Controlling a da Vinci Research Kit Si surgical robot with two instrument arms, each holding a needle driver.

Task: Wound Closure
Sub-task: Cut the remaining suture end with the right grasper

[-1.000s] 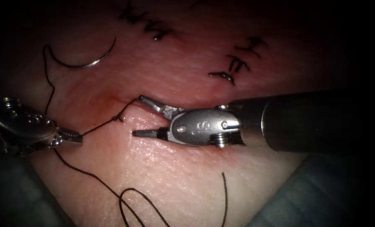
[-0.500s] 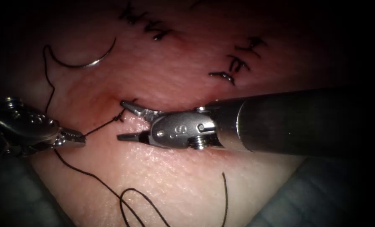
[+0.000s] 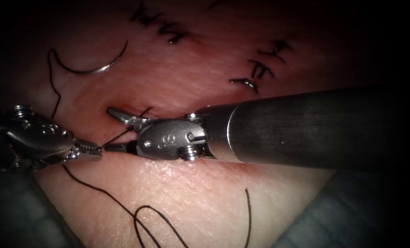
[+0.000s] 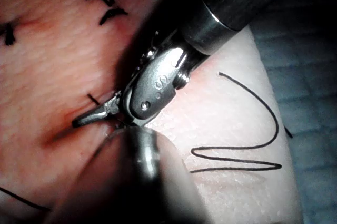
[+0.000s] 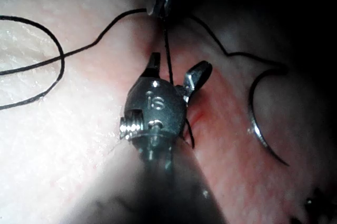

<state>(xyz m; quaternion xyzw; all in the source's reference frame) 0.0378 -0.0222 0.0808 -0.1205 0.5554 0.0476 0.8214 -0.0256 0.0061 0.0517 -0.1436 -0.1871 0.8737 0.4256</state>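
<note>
The left gripper [image 3: 91,150] is clamped on the thread [image 3: 117,138], drawn taut from the knot at the cut [image 3: 136,115]. The right gripper [image 3: 115,130], jaws spread and empty, has advanced to straddle that strand. The needle [image 3: 97,69] lies free on the tissue [image 3: 191,193], upper left. Likely thread-cutting; closing on the strand comes next.

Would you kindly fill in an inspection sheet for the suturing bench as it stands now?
Surface: tissue with cut, red fluid along it.
Job's things: needle lies free on the tissue, left of the cut, not in it; thread runs taut from the cut.
Clutter: finished stitches; loose thread loops.
Grippers: left tool shut on the thread; right tool open around the taut thread, holding nothing.
Cables: nothing seen.
Surroundings: blue drape.
</note>
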